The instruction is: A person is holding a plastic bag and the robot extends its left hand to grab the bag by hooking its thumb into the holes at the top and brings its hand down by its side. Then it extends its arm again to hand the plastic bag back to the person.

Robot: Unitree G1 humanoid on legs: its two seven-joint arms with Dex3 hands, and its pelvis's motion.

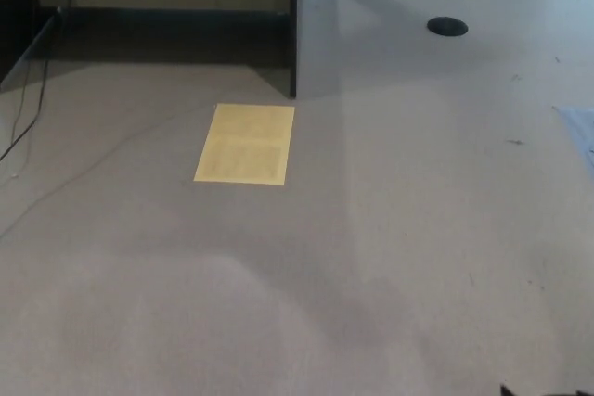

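Grey floor [278,303] fills nearly the whole head view, w/ soft shadow bands crossing it diagonally. Far left, a dark edge of furniture runs down the corner, & thin cables [28,118] trail from it over the floor; a fainter line curves off toward the middle. Along the top, a beige wall w/ a dark baseboard [176,18] sits in shade. Center-left lies a yellow rectangular sheet [245,145], flat on the floor, slightly skewed, faint darker block printed on its lower half; text or marking too blurred to read. Just right of it & above, a dark vertical panel edge [293,34] stands up from the floor, w/ a pale grey face [320,25] beside it. Further right, top, a small dark oval disc [447,27] rests on the floor, type unclear. Right edge: a pale bluish patch [580,132], cut off by the frame, can't tell what it is. Bottom right corner: a sliver of black [543,390], cut off, too little to identify. Neither robot hand shows, so finger state of left or right can't be told. Plastic bag & person: out of frame.
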